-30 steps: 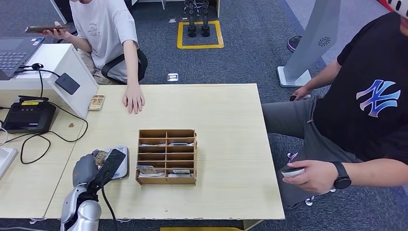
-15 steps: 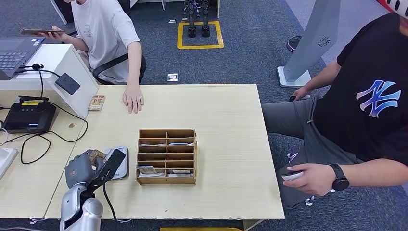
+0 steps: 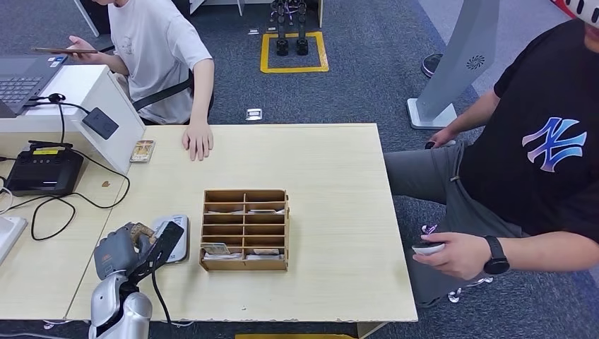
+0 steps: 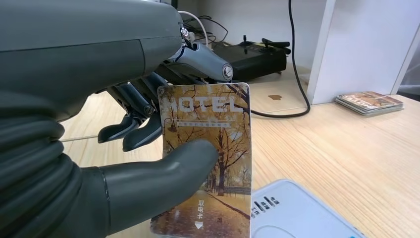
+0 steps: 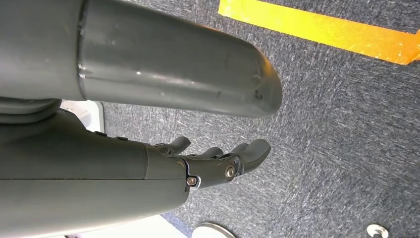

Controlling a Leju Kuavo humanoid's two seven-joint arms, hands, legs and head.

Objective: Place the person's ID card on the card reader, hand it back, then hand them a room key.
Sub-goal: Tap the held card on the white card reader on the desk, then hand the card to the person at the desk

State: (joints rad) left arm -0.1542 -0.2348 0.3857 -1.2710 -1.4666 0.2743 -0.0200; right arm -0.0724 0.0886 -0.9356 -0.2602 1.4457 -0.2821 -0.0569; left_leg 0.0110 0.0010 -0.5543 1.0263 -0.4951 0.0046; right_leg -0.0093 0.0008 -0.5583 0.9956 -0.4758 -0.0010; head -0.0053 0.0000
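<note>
My left hand [image 4: 99, 148] pinches an autumn-printed card marked HOTEL [image 4: 208, 158] upright, just above the white rounded card reader [image 4: 297, 213]. I judge the handover remains undone. My right hand [image 5: 218, 161] hangs loose, holding nothing.

Left hand [image 3: 121, 252] withdrew with card [image 4: 208, 153]

Card [image 4: 213, 148] autumn-gold; reader [image 4: 297, 213] white.

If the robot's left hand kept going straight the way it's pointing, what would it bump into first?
Probably the black box with cables at the table's back edge, beyond the left hand and its hotel card; depth is uncertain.
</note>
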